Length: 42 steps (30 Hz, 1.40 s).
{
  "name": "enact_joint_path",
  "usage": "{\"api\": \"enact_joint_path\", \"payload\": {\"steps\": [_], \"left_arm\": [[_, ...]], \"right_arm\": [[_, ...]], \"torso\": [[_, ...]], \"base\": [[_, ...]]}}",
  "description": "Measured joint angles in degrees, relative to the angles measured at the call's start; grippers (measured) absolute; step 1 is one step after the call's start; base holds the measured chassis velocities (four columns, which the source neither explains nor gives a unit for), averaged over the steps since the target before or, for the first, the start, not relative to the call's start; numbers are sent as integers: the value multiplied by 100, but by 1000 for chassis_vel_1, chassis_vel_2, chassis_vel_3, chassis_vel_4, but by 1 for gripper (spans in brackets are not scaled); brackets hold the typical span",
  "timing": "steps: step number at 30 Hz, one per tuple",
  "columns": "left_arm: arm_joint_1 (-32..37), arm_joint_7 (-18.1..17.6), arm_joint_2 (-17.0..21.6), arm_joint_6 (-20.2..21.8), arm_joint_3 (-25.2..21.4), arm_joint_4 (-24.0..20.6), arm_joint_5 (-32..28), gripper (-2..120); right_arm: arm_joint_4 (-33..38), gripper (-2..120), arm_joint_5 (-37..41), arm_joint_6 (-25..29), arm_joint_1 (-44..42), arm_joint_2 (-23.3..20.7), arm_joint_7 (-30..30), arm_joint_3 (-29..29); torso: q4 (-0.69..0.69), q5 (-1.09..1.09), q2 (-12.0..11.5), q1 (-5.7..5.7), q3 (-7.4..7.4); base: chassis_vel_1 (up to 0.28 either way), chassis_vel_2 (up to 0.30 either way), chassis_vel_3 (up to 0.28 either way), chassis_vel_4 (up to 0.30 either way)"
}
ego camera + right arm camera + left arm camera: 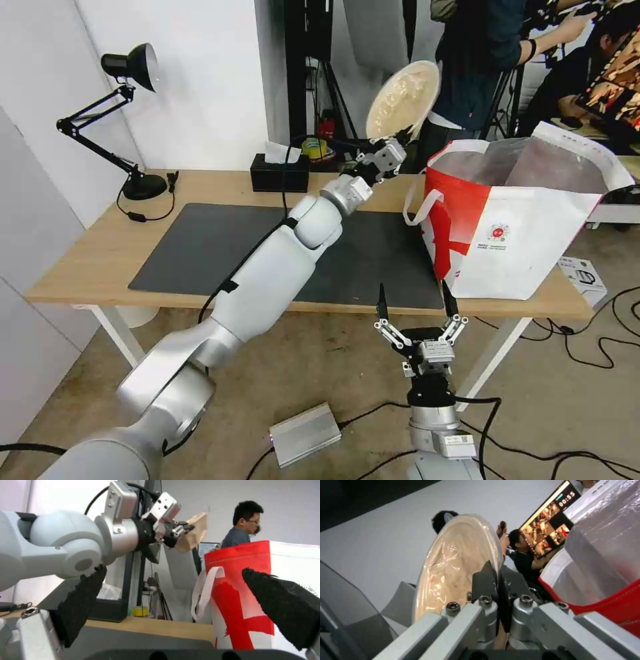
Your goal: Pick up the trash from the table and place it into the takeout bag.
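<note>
— Above the table's (87, 257) far edge we count one pulp bowl (403, 100), its rim clamped in our left gripper (398, 138), beside the single takeout bag (533, 227).

— Bag's interior is visible; right gripper (415, 303) hangs spread, empty.

**rigwatcher:** ok so the head cam sat up high, looking forward and down over the table (87, 260), with the takeout bag (527, 233) off to the right. Wide shot, nothing close.

**bolt_fan:** and the wrist ones?

**rigwatcher:** left wrist cam was right behind the left gripper (496, 590), aimed up along the pulp bowl (460, 567), really tight. Right wrist cam sat low near the table edge, facing across it between the right gripper (176, 610) fingers.

**bolt_fan:** any overlap?

**rigwatcher:** yeah, all three caught the bag and the bowl. The head and right wrist views shared the tabletop too.
</note>
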Motion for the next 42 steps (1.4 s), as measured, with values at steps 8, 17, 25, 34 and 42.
{"api": "enact_joint_path", "payload": {"steps": [8,17,25,34,42], "left_arm": [[-161,-40,-63,-108,213,144,-89,0],[-236,-142,-135,-144,435,210,-188,0],[-419,-170,-225,-268,647,354,-268,0],[-587,-198,-310,-384,988,573,-401,0],[-779,-205,-397,-508,1144,812,-453,0]], "right_arm": [[12,100,-6,8,6,16,-2,-7],[14,100,-19,44,-43,31,-2,-58],[13,100,-22,49,-32,51,-2,-75],[10,100,-24,63,-28,106,-1,-130],[-2,100,-48,100,-44,154,-1,-199]], "torso": [[0,0,0,0,0],[0,-1,0,0,0],[0,0,0,0,0],[0,-1,0,0,0],[0,-1,0,0,0]], "base": [[0,0,0,0],[0,0,0,0],[0,0,0,0],[0,0,0,0],[0,0,0,0]]}}
